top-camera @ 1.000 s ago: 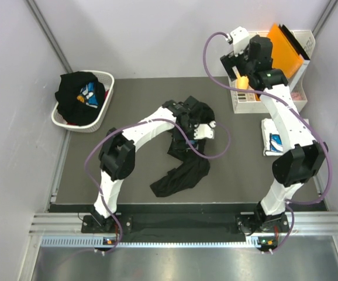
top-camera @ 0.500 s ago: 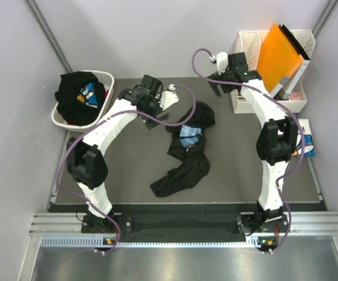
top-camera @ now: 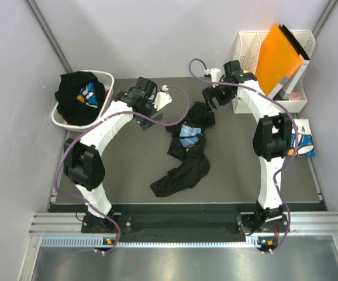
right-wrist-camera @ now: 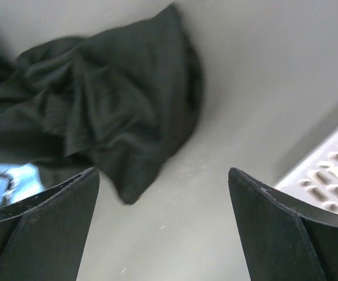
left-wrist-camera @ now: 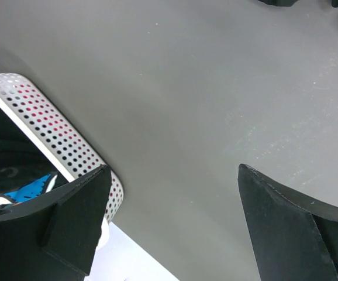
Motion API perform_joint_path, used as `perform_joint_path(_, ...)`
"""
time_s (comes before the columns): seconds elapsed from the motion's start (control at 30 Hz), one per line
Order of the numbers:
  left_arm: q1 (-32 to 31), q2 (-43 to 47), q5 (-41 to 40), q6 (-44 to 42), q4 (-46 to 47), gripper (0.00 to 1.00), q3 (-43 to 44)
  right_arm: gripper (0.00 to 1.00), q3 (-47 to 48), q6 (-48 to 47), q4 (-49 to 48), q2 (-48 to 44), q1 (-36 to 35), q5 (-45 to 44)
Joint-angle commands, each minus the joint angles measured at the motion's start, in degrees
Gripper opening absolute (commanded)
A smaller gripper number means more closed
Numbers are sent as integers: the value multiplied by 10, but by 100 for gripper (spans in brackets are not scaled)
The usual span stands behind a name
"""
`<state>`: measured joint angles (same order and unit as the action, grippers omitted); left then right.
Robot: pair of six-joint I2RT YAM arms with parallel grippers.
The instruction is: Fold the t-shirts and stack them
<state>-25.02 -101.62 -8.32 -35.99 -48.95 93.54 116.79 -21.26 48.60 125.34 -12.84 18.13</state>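
A crumpled black t-shirt [top-camera: 186, 149] lies mid-table with its blue print [top-camera: 189, 134] showing. In the right wrist view its far edge [right-wrist-camera: 110, 111] lies just ahead of the open fingers. My right gripper [top-camera: 210, 98] [right-wrist-camera: 163, 171] is open and empty over bare table at the shirt's back right edge. My left gripper [top-camera: 141, 114] [left-wrist-camera: 173, 170] is open and empty over bare table between the shirt and the basket. More black tees [top-camera: 78, 96] fill the white basket. A folded white tee [top-camera: 302, 143] lies at the right edge.
The white perforated laundry basket [top-camera: 106, 99] [left-wrist-camera: 46, 126] stands at the back left. A white file organizer [top-camera: 248, 102] [right-wrist-camera: 333, 170] holding an orange folder [top-camera: 280, 52] stands at the back right, close to my right gripper.
My left gripper left the black shirt and moved back-left toward the basket. My right arm swung from the organizer down and left to the shirt's far edge. The shirt's blue print now shows.
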Motion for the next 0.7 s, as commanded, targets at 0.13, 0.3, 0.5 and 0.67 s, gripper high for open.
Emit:
perform_joint_path(0.13, -1, 27, 3, -6, 30, 93, 2, 80, 4, -28, 57, 5, 8, 67)
perform_joint_path(0.3, 0, 29, 8, 0, 26, 93, 2, 75, 6, -28, 53, 24, 7, 77)
perform_joint_path(0.5, 0, 46, 8, -10, 30, 93, -18, 77, 31, -31, 50, 54, 6, 69)
perform_joint_path(0.67, 0, 59, 3, -14, 32, 93, -29, 28, 40, -29, 48, 70, 5, 67)
